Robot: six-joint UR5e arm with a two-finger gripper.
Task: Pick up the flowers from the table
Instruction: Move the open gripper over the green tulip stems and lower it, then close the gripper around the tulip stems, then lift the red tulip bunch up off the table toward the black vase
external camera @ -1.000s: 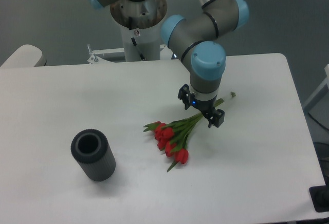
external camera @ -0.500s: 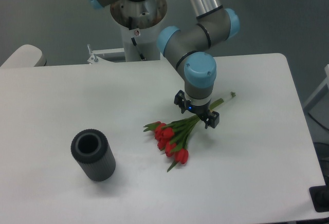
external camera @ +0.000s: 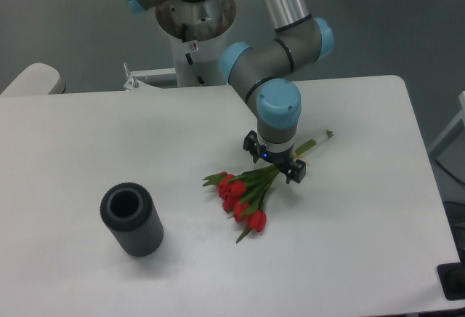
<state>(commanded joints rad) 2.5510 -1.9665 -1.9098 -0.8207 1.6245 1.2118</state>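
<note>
The flowers point(external camera: 251, 190) lie flat on the worktop point(external camera: 349, 251), a little toward its right edge and roughly midway between the far and near edges. Their long axis runs on a diagonal: the red heads point toward the near-left corner, the green stems run up toward the far-right corner, and a pale stem end pokes out past the arm. The hand point(external camera: 274, 164) hangs directly over the stems, about where they gather into one bundle, with its two fingers spread apart and one fingertip on either side of the stems. It pinches nothing yet. The fingers seem set across the stem line rather than along it, so the bundle lies straight below and between them; closing there would likely catch most stems. A dark ribbed cylinder point(external camera: 131, 219) stands well apart, toward the near-left corner.
</note>
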